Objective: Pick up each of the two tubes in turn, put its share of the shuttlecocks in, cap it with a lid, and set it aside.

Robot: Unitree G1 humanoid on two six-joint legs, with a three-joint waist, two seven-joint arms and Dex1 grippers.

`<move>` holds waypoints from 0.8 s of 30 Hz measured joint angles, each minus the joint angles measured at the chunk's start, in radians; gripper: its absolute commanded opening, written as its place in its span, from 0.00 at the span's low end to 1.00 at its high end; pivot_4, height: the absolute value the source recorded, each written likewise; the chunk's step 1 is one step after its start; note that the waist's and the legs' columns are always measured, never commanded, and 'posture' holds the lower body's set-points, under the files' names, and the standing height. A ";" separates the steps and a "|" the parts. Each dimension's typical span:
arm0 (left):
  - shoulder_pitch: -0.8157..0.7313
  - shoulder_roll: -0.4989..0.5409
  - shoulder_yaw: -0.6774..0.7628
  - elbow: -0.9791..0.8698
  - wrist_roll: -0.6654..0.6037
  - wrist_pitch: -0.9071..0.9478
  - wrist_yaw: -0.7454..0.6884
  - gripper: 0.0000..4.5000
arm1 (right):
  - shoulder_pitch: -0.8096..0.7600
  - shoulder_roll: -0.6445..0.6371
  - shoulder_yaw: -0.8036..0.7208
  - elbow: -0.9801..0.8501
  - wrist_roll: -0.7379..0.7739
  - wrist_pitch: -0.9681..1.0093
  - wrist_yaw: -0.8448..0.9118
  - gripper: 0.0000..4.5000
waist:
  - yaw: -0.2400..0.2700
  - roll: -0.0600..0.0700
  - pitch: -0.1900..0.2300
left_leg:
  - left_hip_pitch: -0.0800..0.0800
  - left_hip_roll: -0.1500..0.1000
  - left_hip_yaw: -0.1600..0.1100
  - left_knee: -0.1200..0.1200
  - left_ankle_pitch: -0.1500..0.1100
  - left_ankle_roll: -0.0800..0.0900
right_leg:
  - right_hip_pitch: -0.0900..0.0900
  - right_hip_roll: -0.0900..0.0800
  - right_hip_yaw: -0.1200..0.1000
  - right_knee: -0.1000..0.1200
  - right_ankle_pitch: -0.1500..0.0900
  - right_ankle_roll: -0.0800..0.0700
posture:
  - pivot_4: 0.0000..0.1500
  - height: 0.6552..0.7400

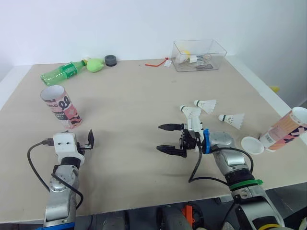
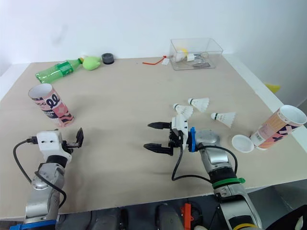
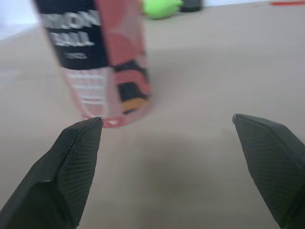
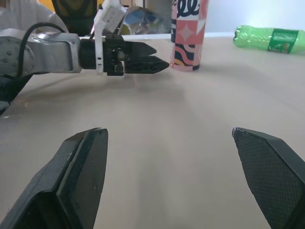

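One pink and black tube [image 1: 61,106] stands upright at the left, mouth open. My left gripper [image 1: 86,142] is open just in front of the tube [image 3: 107,62], not touching it. A second tube [image 1: 285,129] stands at the table's right edge, its open mouth facing up. A white lid [image 1: 252,145] lies next to its base. Three shuttlecocks [image 1: 191,111], [image 1: 206,105], [image 1: 232,120] lie right of centre. My right gripper [image 1: 160,138] is open and empty near the table's middle, pointing left, with the shuttlecocks behind its wrist.
A clear plastic box [image 1: 199,55] of small items stands at the back right. At the back left lie a green bottle [image 1: 64,72], a green object [image 1: 95,64] and a black roll [image 1: 111,60]. A red strip [image 1: 156,63] lies beside the box.
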 measured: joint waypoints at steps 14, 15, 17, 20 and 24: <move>-0.143 0.104 0.065 0.222 -0.056 0.010 -0.021 1.00 | -0.073 0.075 -0.036 0.096 -0.091 -0.014 -0.207 0.99 | -0.003 0.000 0.000 | 0.000 0.001 0.003 0.000 0.000 -0.001 | -0.001 0.000 0.002 0.000 0.003 -0.003 | 1.00 1.00; -0.147 0.107 0.077 0.231 -0.057 0.009 -0.021 1.00 | -0.073 0.075 -0.036 0.097 -0.093 -0.013 -0.216 0.99 | -0.003 0.000 0.000 | 0.000 0.001 0.004 0.000 0.000 -0.001 | -0.001 0.000 0.002 0.000 0.003 -0.003 | 1.00 1.00; -0.152 0.114 0.082 0.244 -0.059 0.006 -0.023 1.00 | -0.073 0.076 -0.036 0.097 -0.098 -0.013 -0.225 0.99 | -0.004 0.000 0.000 | 0.000 0.001 0.004 0.000 0.000 -0.001 | -0.001 0.000 0.002 0.000 0.003 -0.003 | 1.00 1.00; -0.171 0.135 0.083 0.300 -0.065 -0.002 -0.040 1.00 | -0.073 0.081 -0.036 0.096 -0.100 -0.012 -0.233 0.99 | -0.003 0.000 0.000 | 0.000 0.001 0.003 0.000 0.000 -0.001 | -0.001 0.000 0.002 0.000 0.003 -0.003 | 1.00 1.00; -0.234 0.168 0.085 0.397 -0.066 -0.034 -0.068 1.00 | -0.071 0.087 -0.036 0.093 -0.101 -0.003 -0.244 0.99 | -0.003 0.000 0.000 | 0.000 0.001 0.003 0.000 0.001 -0.002 | -0.001 0.000 0.001 0.001 0.004 -0.003 | 1.00 1.00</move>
